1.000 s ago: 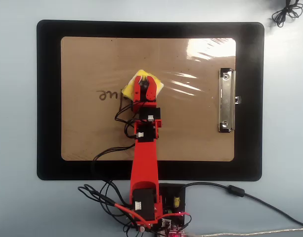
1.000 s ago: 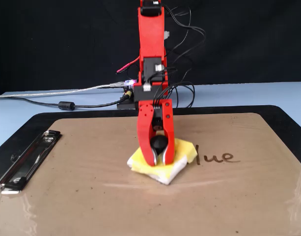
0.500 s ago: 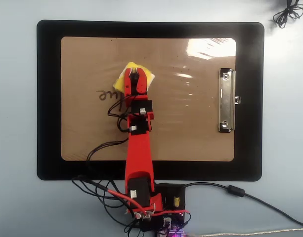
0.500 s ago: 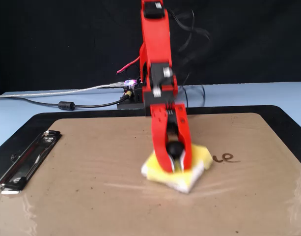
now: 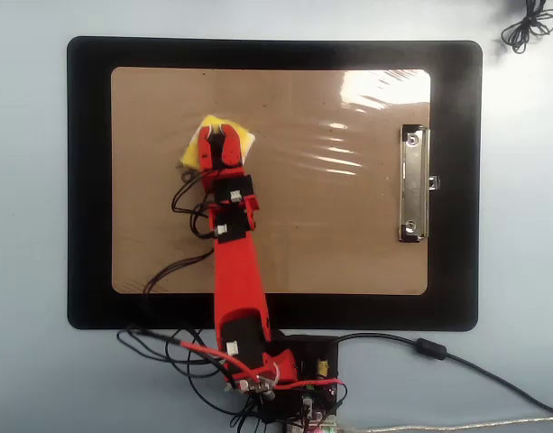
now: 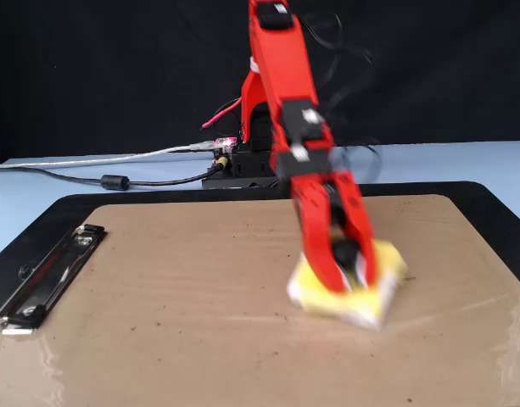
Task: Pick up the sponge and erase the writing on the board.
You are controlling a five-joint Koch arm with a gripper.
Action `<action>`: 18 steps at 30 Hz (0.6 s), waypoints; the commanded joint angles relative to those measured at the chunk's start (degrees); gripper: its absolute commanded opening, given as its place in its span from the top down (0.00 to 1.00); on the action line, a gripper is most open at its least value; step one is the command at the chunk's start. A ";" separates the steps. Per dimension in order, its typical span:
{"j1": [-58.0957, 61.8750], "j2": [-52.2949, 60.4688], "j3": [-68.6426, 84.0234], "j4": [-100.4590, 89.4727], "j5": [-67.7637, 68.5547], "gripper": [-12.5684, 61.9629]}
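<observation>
The yellow sponge (image 5: 203, 142) with a white edge lies on the brown board (image 5: 321, 234), left of its middle in the overhead view. My red gripper (image 5: 219, 133) is shut on the sponge's black knob (image 6: 345, 252) and presses the sponge (image 6: 380, 288) onto the board (image 6: 175, 305); it is blurred in the fixed view. My gripper (image 6: 351, 270) comes down from above. A little dark writing shows on the board just left of the sponge in the overhead view; any under the sponge or arm is hidden.
The board lies on a larger black mat (image 5: 87, 180). A silver clip (image 5: 414, 183) sits at the board's right end in the overhead view, at the left in the fixed view (image 6: 47, 275). The arm's base (image 5: 285, 370) and cables (image 5: 420, 347) lie at the mat's near edge.
</observation>
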State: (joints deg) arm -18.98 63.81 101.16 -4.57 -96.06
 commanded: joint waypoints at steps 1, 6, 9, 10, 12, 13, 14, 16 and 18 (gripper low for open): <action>-0.79 1.93 6.42 1.14 -1.58 0.94; -1.67 32.87 36.65 1.58 -1.85 0.94; -1.67 32.17 38.06 0.62 -1.76 0.94; -1.58 27.60 33.75 0.09 -1.76 0.94; -0.35 13.45 22.06 -2.11 -1.49 0.94; 0.35 7.65 16.70 -3.69 -1.49 0.94; 0.35 6.68 14.94 -4.31 -1.49 0.94; 0.26 12.13 22.76 -4.75 -1.58 0.94; 0.18 28.48 36.74 -3.69 -1.58 0.94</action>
State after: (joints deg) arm -18.37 83.32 130.87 -10.90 -96.33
